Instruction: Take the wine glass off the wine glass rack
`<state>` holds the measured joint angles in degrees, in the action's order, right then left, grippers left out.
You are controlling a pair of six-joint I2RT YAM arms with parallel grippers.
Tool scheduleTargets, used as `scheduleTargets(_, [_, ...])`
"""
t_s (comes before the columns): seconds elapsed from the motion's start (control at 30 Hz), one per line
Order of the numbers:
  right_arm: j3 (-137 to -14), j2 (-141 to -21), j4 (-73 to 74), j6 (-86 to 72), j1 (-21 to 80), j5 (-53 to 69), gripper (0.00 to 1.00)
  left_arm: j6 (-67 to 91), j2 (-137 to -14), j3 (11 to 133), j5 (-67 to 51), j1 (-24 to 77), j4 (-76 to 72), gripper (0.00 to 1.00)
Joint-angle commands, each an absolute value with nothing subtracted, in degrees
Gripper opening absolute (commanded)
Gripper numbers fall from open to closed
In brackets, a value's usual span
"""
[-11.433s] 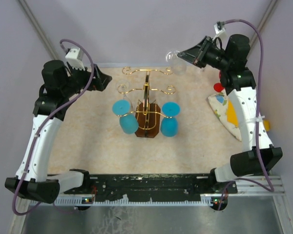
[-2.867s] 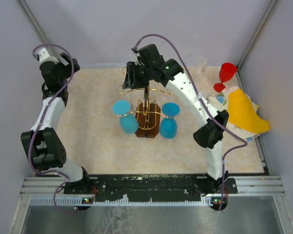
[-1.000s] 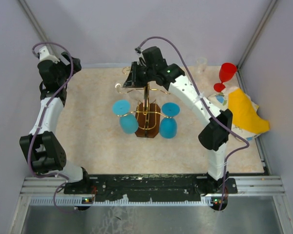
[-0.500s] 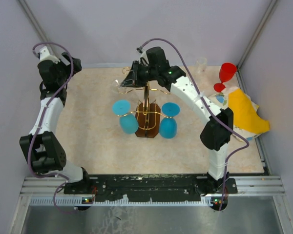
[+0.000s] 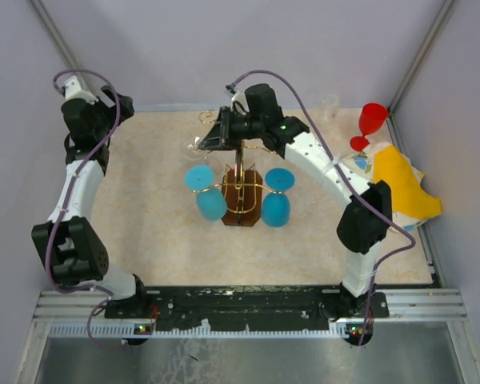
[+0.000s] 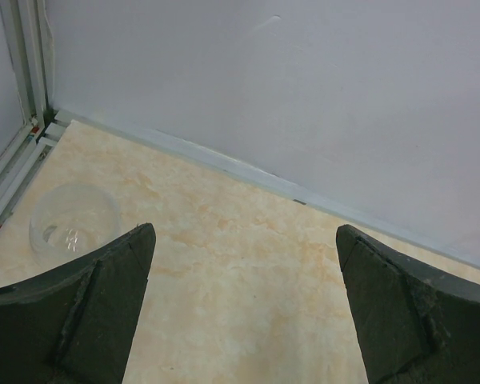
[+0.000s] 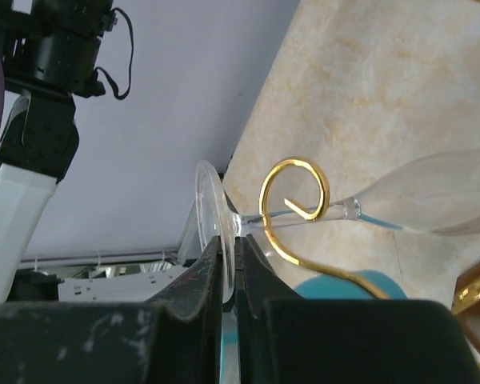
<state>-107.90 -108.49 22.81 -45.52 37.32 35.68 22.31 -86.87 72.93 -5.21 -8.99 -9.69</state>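
Note:
The gold wire wine glass rack [image 5: 240, 164] stands on its dark wooden base [image 5: 242, 206] mid-table. A clear wine glass [image 5: 194, 145] hangs at the rack's upper left arm. In the right wrist view its stem runs through a curled gold loop [image 7: 294, 189], with the bowl [image 7: 448, 196] on the right. My right gripper [image 7: 230, 264] is shut on the glass's round foot [image 7: 209, 228]; it also shows in the top view [image 5: 207, 142]. My left gripper [image 6: 244, 308] is open and empty over the table's back-left corner, where the top view [image 5: 120, 107] also shows it.
Two blue glasses [image 5: 210, 200] [image 5: 277, 206] hang upside down from the rack's lower arms. A red glass [image 5: 372, 120], a clear glass [image 5: 330, 105] and a yellow cloth [image 5: 400, 182] are at the back right. Another clear glass [image 6: 74, 224] stands by the back-left wall.
The right wrist has shifted slightly nearer and to the right at the rack's upper left loop, and its elbow has swung right. The left arm has moved back and to the left.

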Motion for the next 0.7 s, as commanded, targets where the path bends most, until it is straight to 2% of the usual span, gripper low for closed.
scheduleTargets(0.0, [-103.41,-98.98,20.88,-44.71,36.79,36.63,0.0,23.0,-84.2,74.23,-6.46,-8.74,-8.5,1.0])
scheduleTargets(0.37, [-102.22,-97.37,21.6,-43.3,31.26,34.8,0.0,26.13,-83.15,74.86,-11.11,-8.75,-4.56,1.0])
scheduleTargets(0.67, [-113.45,-106.76,16.89,-43.56,31.29,37.49,0.0,29.11,-83.47,80.23,-16.74,-8.25,4.5,1.0])
